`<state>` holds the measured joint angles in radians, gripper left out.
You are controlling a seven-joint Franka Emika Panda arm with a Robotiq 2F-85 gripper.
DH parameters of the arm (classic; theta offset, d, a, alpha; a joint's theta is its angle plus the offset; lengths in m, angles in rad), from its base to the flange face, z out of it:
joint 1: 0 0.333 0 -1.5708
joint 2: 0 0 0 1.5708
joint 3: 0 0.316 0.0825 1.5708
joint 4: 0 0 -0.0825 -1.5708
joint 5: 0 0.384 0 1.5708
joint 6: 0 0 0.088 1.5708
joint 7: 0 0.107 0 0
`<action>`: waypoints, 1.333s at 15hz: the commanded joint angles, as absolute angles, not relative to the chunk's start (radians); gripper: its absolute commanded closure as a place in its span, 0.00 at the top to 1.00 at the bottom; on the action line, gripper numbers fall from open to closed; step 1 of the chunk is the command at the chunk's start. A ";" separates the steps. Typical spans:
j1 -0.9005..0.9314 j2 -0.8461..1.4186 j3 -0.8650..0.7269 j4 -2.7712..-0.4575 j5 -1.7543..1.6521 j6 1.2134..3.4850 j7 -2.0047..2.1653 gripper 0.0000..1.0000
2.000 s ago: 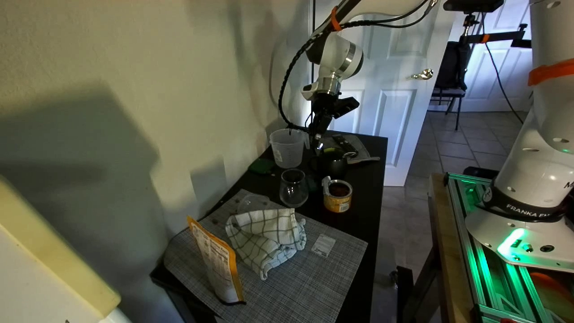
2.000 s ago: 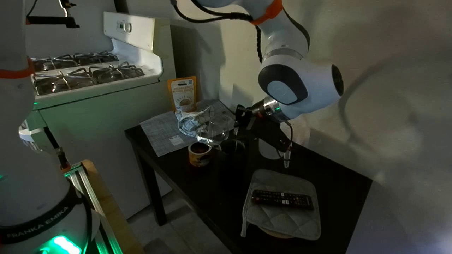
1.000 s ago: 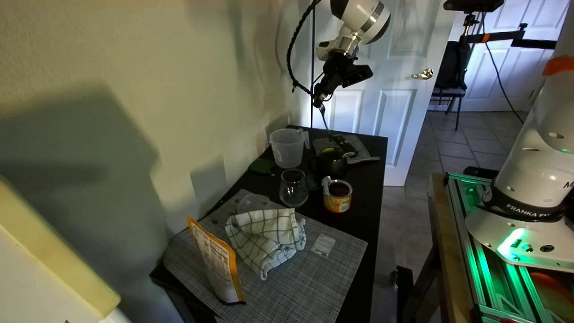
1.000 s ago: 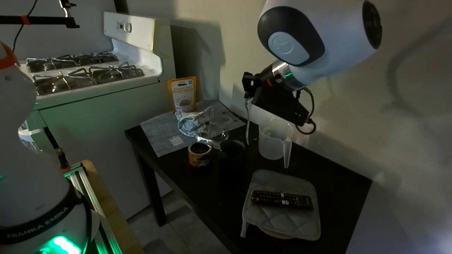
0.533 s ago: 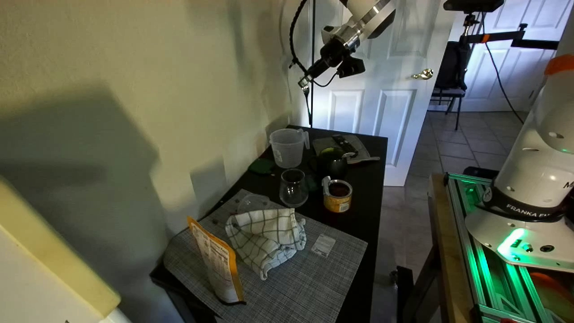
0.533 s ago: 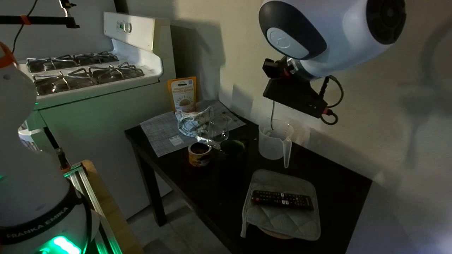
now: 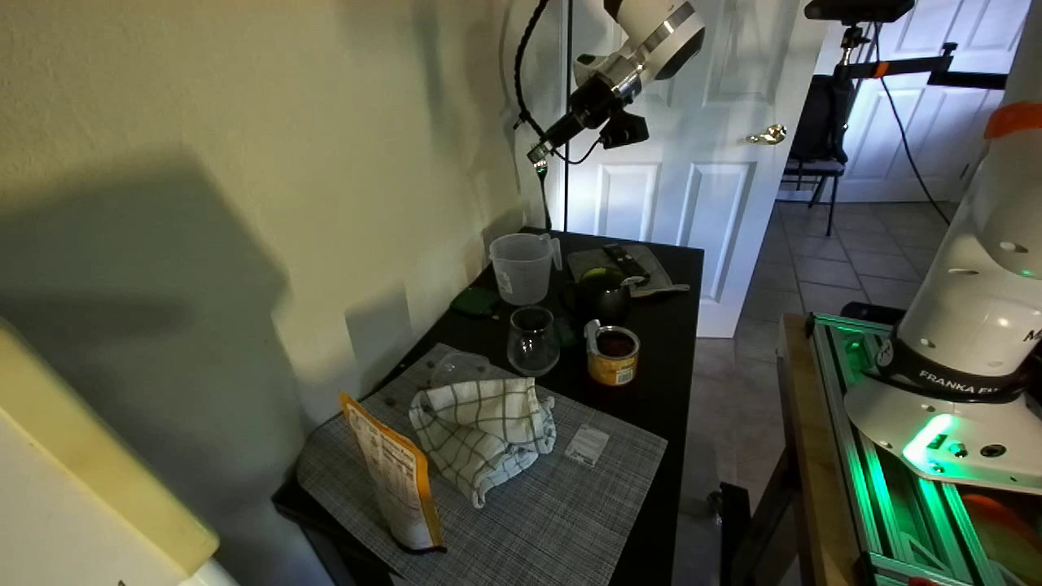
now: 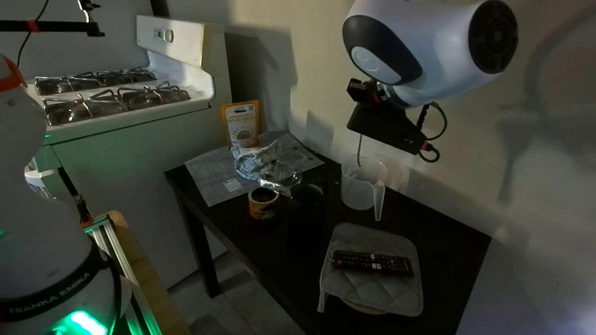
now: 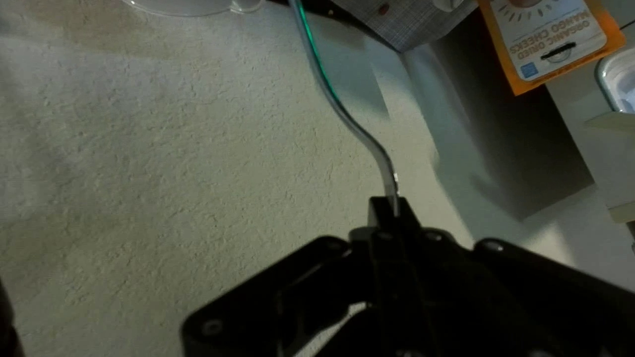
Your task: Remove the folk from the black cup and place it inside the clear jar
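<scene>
Right near me, on the gray mat (image 7: 570, 505), an orange and white bag (image 7: 399, 480) stands up. Just past it, a checked cloth (image 7: 488, 431) lies in a crumpled heap. Next, farther down the black table (image 7: 663, 350), come a round clear glass (image 7: 533, 346) and a yellow can (image 7: 612, 373), side by side but apart; a shiny bit sticks up at the can's edge. Behind the can sits the black cup (image 7: 604, 305), upright, with some green showing at its top. Closer to the wall (image 7: 366, 163) stands the clear jar (image 7: 521, 273), upright too, with a handle on its side. Higher up, the gripper (image 9: 395, 207) is pinched tight on the fork (image 9: 345, 111), which hangs handle down, out of the cup. In an exterior view its low end lines up with the jar's mouth, but I can't tell if it is right over it. Past the cup lies a gray pad (image 8: 386, 293) with a black remote (image 8: 372, 263) on it, and beyond is a white door (image 7: 720, 203).
</scene>
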<state>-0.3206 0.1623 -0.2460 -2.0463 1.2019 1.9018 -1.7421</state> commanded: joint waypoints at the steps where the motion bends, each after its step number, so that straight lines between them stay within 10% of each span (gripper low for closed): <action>1: -0.304 0.264 -0.229 -1.977 1.302 1.931 -1.792 0.01; 20: -0.267 0.462 -0.175 -1.905 1.265 2.185 -1.803 0.01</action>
<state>-0.2784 0.4566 -0.1807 -1.9097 1.2717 2.1493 -1.7943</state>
